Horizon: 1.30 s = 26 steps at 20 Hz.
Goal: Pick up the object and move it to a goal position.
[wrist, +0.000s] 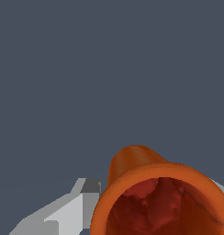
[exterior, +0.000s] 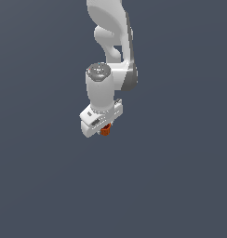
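Cup (exterior: pixel 105 130) sits gripped in the pincer (exterior: pixel 102 128); the wrist view shows its dark hollow.

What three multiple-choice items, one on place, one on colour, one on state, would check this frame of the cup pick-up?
1. Where is the cup in the exterior view?
A. Directly under the gripper
B. Far off at the exterior view's right edge
C. Above the arm's grey joint

2. What colour is the cup?
A. Blue
B. Orange-red with a darker red hollow
C. White

3. How does the cup's opening stand relative to the wrist camera?
A. Turned away, only the base showing
B. Covered by a lid
C. Facing the camera, the inside visible

Answers:
1 A: the cup peeks out just below the white gripper body.
2 B: the wrist view shows an orange rim around a dark red interior.
3 C: the wrist view looks into the hollow, with a finger close beside the rim.
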Available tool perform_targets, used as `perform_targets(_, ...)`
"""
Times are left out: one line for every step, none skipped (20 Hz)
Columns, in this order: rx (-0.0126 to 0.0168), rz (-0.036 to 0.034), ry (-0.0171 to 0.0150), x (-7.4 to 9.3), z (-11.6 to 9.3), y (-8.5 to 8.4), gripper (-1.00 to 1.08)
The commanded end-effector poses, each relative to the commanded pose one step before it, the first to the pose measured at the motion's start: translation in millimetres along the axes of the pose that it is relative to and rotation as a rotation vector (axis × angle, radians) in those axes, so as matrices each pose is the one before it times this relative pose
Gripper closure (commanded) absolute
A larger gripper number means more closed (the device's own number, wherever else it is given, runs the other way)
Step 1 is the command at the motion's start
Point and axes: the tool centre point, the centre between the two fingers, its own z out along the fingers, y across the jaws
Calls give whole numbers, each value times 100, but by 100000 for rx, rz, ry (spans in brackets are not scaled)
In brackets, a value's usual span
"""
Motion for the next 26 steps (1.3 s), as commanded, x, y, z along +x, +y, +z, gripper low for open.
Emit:
perform_targets(-55,9,145,-1792,-2532,1029,108)
perform_targets(31,-11,36,-703,-989,413,108)
perform_targets(0,0,0,-698,-987,412,108)
perform_targets(29,-11,38,-697,-987,414,108)
perform_targets(0,0,0,-692,-986,414,108)
perform_targets(28,-11,38,-694,-989,418,108)
perform_targets(0,0,0,-689,-989,418,108)
perform_targets(0,0,0,-686,-987,420,108)
perform_targets(38,-16,55,-683,-978,422,108)
perform_targets(0,0,0,-661,-957,414,108)
perform_targets(0,0,0,-644,-934,410,108)
perform_targets(0,0,0,-623,-905,400,108)
perform_targets(0,0,0,-596,-866,386,108)
perform_targets(0,0,0,-563,-818,367,108)
perform_targets(0,0,0,-529,-769,351,108)
perform_targets(0,0,0,-491,-718,336,108)
perform_targets(-22,14,-41,-442,-657,315,108)
perform_targets(0,0,0,-405,-599,297,108)
perform_targets(-32,18,-58,-358,-544,270,108)
perform_targets(0,0,0,-331,-492,251,108)
perform_targets(-23,13,-41,-289,-438,222,108)
perform_targets(0,0,0,-259,-385,199,108)
perform_targets(-23,13,-41,-216,-331,170,108)
perform_targets(0,0,0,-186,-278,148,108)
perform_targets(0,0,0,-150,-224,124,108)
perform_targets(0,0,0,-112,-171,99,108)
